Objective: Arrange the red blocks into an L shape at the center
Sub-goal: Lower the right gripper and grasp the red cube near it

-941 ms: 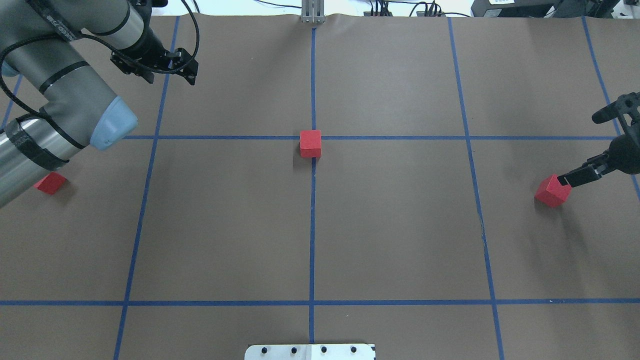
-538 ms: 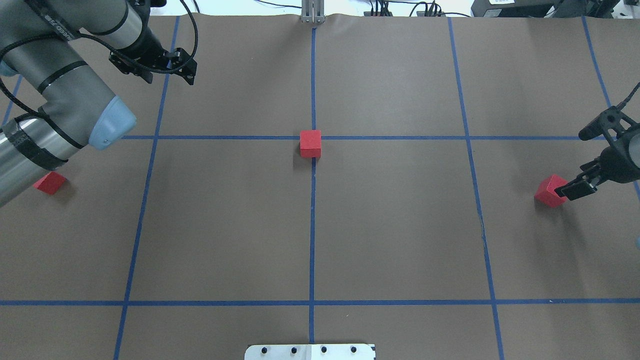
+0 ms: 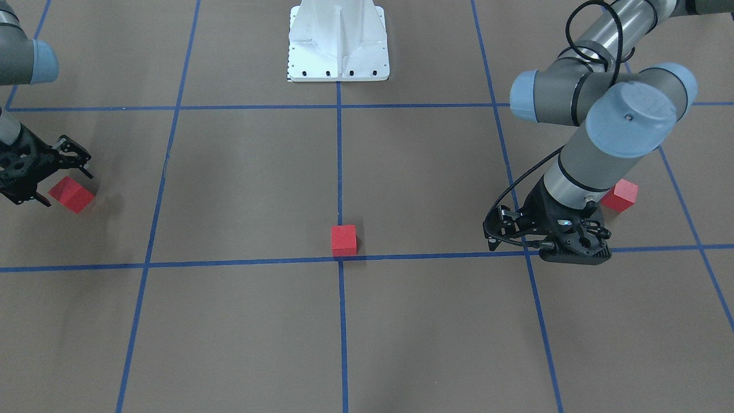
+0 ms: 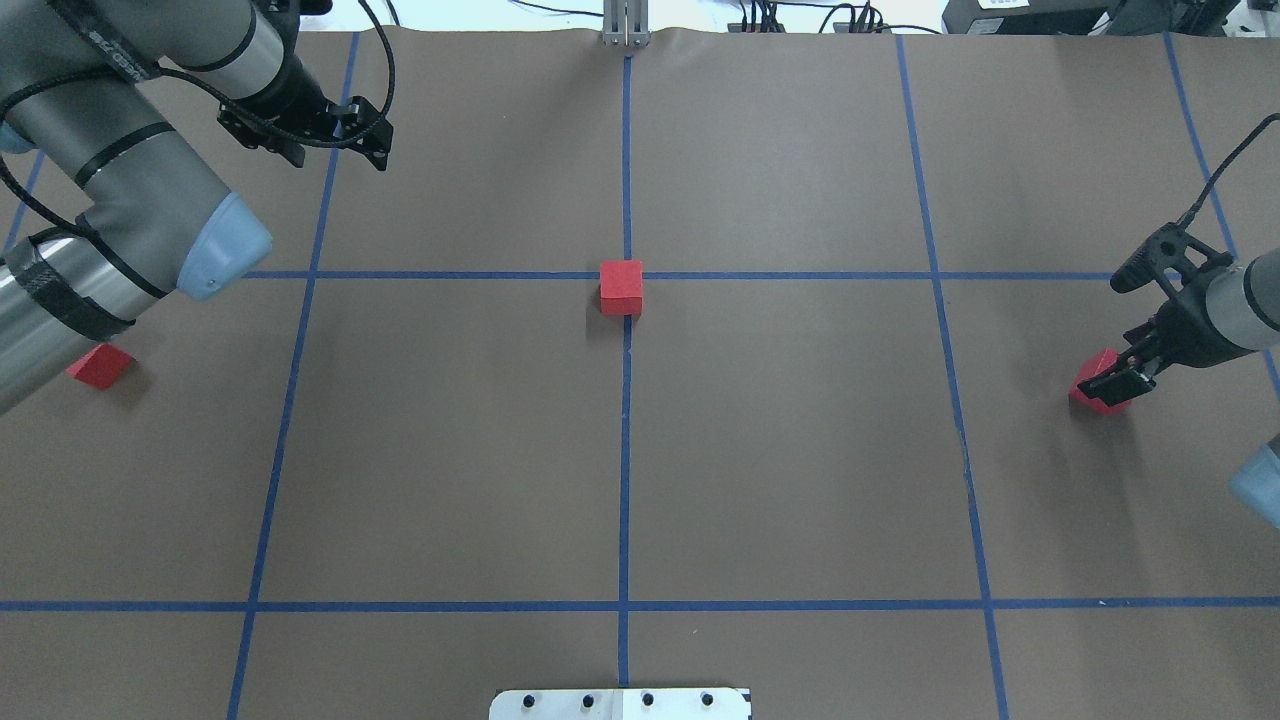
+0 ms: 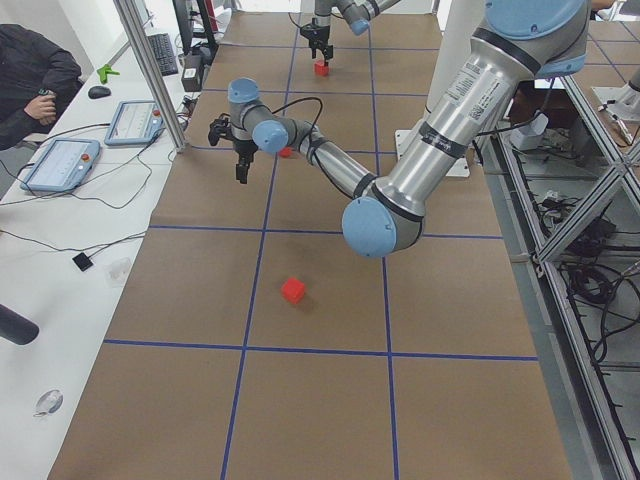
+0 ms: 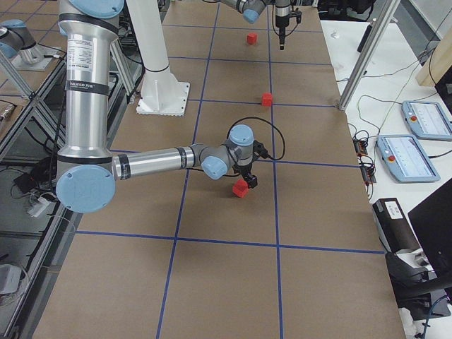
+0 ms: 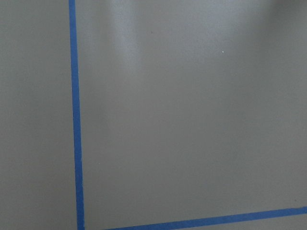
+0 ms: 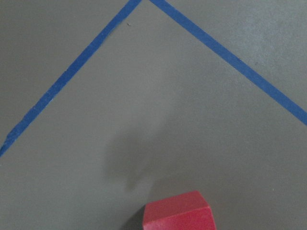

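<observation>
One red block (image 4: 621, 287) sits at the center tape crossing (image 4: 626, 275), on the robot's side of it; it also shows in the front view (image 3: 344, 240). A second red block (image 4: 99, 366) lies far left, half under my left arm. The third red block (image 4: 1085, 388) lies far right and shows at the bottom of the right wrist view (image 8: 177, 213). My right gripper (image 4: 1112, 380) is open and hovers right at this block, its fingers to either side in the front view (image 3: 60, 184). My left gripper (image 4: 342, 158) looks open and empty, far back left, away from every block.
The white robot base plate (image 4: 620, 703) is at the near edge. A metal post (image 4: 626, 25) stands at the far edge. Tablets (image 5: 60, 165) and an operator (image 5: 35, 75) are beside the table on the far side. Blue tape lines grid the brown surface.
My right gripper has moved left and down over the right red block. The left arm and all three blocks have stayed where they were.
</observation>
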